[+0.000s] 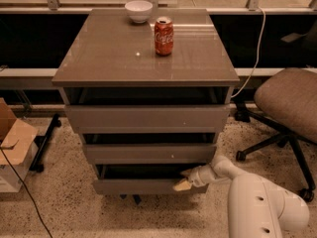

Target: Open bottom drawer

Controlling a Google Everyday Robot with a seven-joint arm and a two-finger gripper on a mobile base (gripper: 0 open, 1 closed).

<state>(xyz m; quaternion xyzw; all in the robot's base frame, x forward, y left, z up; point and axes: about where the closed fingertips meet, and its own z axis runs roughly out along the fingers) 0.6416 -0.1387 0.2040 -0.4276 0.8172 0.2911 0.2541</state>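
Note:
The bottom drawer (143,186) is the lowest of three grey-brown handleless fronts in the cabinet (146,53). Its front stands a little out from the cabinet, with a dark gap above it. My gripper (184,183) reaches in from the right on a white arm and sits at the drawer's upper right edge, its pale tip against the front. The middle drawer (148,152) with a small white speck and the top drawer (147,118) are above it.
A red cola can (164,36) and a white bowl (138,10) stand on the cabinet top. An office chair (290,108) is at the right. A cardboard box (12,143) lies at the left on the speckled floor. A white cable (255,48) hangs behind.

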